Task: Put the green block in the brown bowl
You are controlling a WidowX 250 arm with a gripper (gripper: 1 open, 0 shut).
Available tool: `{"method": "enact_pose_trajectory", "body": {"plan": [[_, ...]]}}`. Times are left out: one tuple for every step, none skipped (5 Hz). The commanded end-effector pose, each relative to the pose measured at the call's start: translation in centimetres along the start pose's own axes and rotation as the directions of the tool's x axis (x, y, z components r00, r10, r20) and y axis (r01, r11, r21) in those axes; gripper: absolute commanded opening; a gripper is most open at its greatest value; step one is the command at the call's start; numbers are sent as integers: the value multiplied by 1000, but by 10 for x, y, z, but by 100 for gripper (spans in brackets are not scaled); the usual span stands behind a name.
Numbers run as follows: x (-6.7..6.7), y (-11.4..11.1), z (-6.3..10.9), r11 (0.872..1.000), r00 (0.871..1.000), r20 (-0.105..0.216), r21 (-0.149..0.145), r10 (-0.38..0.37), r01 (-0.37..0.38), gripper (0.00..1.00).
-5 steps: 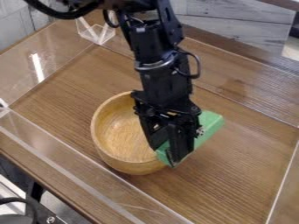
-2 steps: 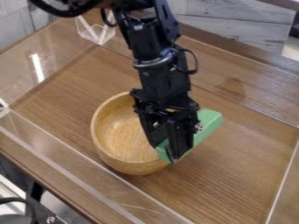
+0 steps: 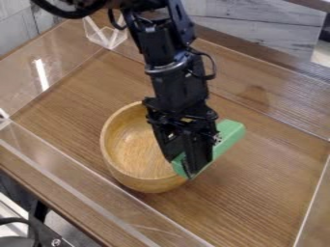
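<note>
Gripping green at the bowl's rim

Spreads across most of the view, wooden and brown: the table (image 3: 264, 199), with pale strips running along its edges. Comes down over it from the top, black and jointed, with cables looping off near the top: the robot arm (image 3: 172, 58). Sits beneath and beside the arm, round, light brown and deep-walled, partly covered by it: the brown bowl (image 3: 125, 147). Shows its hollow mostly on the side away from the block.

Slants at the bowl's right-hand rim in the view, bright green, flat and elongated, with one end low by the rim and the other reaching up and away over the table: the green block (image 3: 227, 138). Looks tilted, partly hidden behind the black parts; cannot tell whether touching the rim. Is pinched between the fingertips of the gripper (image 3: 194, 166), closed onto the block near its lower end.

Stands near the far edge of the table, top left in the view, small and clear: a transparent object (image 3: 103, 35). Lies at the bottom left corner, dark and thin: a cable (image 3: 18, 221).
</note>
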State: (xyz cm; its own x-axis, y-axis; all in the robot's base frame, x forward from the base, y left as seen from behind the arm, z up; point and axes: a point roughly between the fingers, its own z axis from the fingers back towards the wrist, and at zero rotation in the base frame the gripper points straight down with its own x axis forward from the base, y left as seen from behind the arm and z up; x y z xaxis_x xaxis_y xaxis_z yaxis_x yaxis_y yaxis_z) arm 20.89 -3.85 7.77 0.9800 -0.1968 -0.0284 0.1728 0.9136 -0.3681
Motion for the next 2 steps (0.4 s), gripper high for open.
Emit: {"method": "enact_pose_trajectory", "body": {"plan": [[11,3,11,1000,999,52,10,-18,17,0],[11,4,11,1000,998,54,6,-16,16,0]]}}
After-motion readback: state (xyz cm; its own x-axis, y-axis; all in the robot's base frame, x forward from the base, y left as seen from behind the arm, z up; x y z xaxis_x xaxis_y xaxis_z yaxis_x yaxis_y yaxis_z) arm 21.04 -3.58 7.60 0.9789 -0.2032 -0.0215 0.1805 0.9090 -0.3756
